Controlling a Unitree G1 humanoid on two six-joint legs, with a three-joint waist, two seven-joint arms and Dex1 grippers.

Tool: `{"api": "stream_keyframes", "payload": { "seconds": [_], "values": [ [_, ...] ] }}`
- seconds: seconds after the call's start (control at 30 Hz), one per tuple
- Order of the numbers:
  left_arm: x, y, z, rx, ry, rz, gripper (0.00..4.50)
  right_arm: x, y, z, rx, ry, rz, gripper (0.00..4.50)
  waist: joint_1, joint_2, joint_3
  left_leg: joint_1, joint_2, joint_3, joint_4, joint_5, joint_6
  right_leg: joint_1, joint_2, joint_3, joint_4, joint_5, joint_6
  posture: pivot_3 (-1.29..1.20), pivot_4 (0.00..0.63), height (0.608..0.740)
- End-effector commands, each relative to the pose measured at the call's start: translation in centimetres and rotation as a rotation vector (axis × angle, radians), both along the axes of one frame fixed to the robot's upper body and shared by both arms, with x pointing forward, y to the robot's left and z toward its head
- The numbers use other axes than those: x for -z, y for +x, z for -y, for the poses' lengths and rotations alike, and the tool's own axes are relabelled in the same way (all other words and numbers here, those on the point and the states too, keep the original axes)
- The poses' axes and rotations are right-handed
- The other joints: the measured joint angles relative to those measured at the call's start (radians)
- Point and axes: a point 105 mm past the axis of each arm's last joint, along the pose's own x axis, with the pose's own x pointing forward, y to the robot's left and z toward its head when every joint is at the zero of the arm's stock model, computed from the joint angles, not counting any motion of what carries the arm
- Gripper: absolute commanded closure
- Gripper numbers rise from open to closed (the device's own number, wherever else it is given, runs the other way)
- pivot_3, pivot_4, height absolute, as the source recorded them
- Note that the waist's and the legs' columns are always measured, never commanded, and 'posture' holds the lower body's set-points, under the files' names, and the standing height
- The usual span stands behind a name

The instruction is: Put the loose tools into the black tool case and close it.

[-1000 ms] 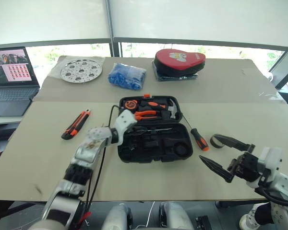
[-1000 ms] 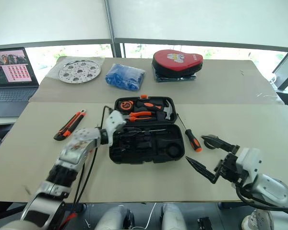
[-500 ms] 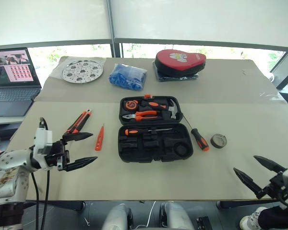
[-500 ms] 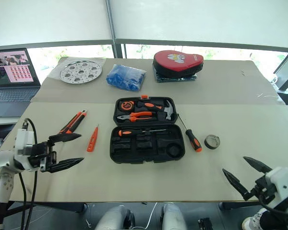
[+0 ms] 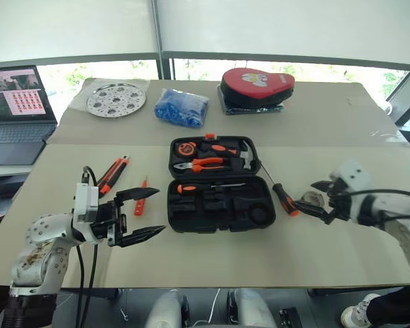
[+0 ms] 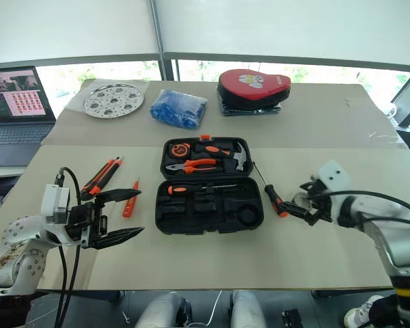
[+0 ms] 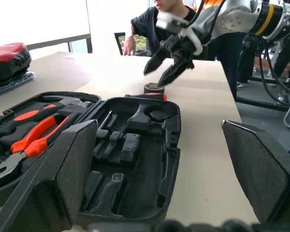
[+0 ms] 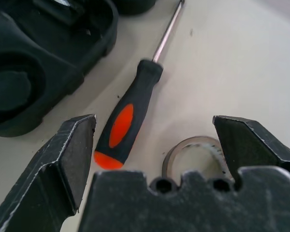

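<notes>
The black tool case lies open mid-table, with pliers, hammer and tape measure in its far half and one orange-and-black screwdriver in a slot. A second screwdriver lies just right of the case. The grey tape roll sits beside that screwdriver's handle, and my right gripper hovers open just over it, fingers straddling it. Left of the case lie the utility knife and the slim tester screwdriver. My left gripper is open and empty, near the tester, pointing at the case.
Along the far side of the table are a perforated metal disc, a blue bag and a red heart-shaped pouch; a laptop is off its left end. A person stands beyond the table's right end.
My left gripper pulled back from the case to the left and opened, leaving a screwdriver in a slot. My right gripper moved forward from the near edge to over the tape roll.
</notes>
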Motion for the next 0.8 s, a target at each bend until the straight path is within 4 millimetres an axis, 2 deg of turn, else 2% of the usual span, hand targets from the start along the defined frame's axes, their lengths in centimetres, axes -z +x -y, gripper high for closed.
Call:
{"api": "stream_keyframes", "payload": {
  "seconds": [0.03,0.07,0.1,0.23,0.3,0.33,0.4,0.53,0.63,0.73,0.8],
  "values": [
    [-0.8,-0.4,0.5,-0.002,-0.007,0.040,0.09,0.3,1.2,-0.8,-0.002,-0.042,-0.035,0.00,-0.001,0.000,0.000,-0.001,0.000,0.000,0.000,0.000,0.000,-0.001,0.000,0.000,0.000,0.000,0.000,0.00,0.150,0.740],
    [-0.8,-0.5,0.4,-0.010,-0.006,0.040,0.00,0.5,1.4,-1.2,-0.018,-0.051,-0.040,0.53,-0.002,0.000,0.000,-0.002,0.000,0.000,0.000,0.001,-0.001,-0.002,0.001,0.000,-0.001,0.000,0.000,0.00,0.150,0.740],
    [-0.8,-0.5,0.3,-0.017,-0.005,0.039,0.00,0.7,1.5,-1.6,-0.030,-0.054,-0.045,0.65,-0.002,0.000,0.000,-0.004,0.000,0.000,0.000,0.004,-0.007,-0.004,0.001,0.000,-0.001,0.000,0.001,0.00,0.150,0.740],
    [-0.8,-0.5,0.2,-0.031,-0.005,0.035,0.00,1.5,1.5,-1.8,-0.025,-0.082,-0.076,2.16,0.002,0.000,0.000,-0.006,0.000,0.000,0.000,0.005,-0.009,-0.007,0.001,-0.001,0.001,0.000,0.001,0.00,0.150,0.740],
    [-0.8,-0.4,0.2,-0.036,-0.004,0.038,0.00,1.9,1.6,-1.1,0.020,-0.103,-0.092,2.67,0.001,0.000,0.000,-0.007,0.000,0.000,0.000,0.005,-0.009,-0.007,0.000,-0.001,0.001,0.000,0.001,0.00,0.150,0.740],
    [-0.8,-0.3,0.2,-0.038,-0.004,0.040,0.00,1.9,1.8,-0.9,0.039,-0.109,-0.088,3.06,0.001,0.000,0.000,-0.007,0.000,0.000,0.001,0.005,-0.009,-0.007,0.000,-0.001,0.001,0.001,0.001,0.00,0.150,0.740],
    [-1.0,-0.2,0.1,-0.042,-0.007,0.047,0.00,1.3,2.2,-0.4,0.090,-0.092,-0.063,3.44,0.000,0.000,0.000,-0.007,0.000,0.000,0.001,0.005,-0.008,-0.007,0.000,-0.001,0.001,0.001,0.001,0.00,0.150,0.740],
    [-1.3,0.0,0.0,-0.057,-0.021,0.056,0.00,-1.0,2.8,0.5,0.150,-0.058,0.045,3.45,0.000,0.000,0.000,-0.007,0.000,0.000,0.001,0.005,-0.009,-0.007,0.001,0.000,0.001,0.001,0.001,0.00,0.150,0.740],
    [-1.3,0.1,-0.3,-0.074,-0.025,0.055,0.00,-3.5,3.0,0.3,0.121,-0.035,0.163,3.45,0.000,0.000,0.000,-0.007,0.000,0.001,0.001,0.005,-0.009,-0.008,0.001,0.000,0.001,0.001,0.001,0.00,0.150,0.740],
    [-1.0,-0.1,-1.0,-0.101,-0.017,0.044,0.00,-6.1,3.1,-1.7,-0.052,-0.029,0.292,3.45,-0.003,0.000,0.000,-0.007,0.000,0.001,0.000,0.005,-0.009,-0.008,0.001,0.000,0.001,0.001,0.001,0.00,0.150,0.740],
    [-0.6,-0.3,-1.5,-0.117,-0.002,0.034,0.00,-7.0,2.2,-4.6,-0.282,-0.042,0.342,3.45,-0.009,0.000,0.000,-0.007,0.000,0.001,0.000,0.006,-0.009,-0.008,0.002,0.000,0.001,0.001,0.001,0.00,0.150,0.740]
  ]
}}
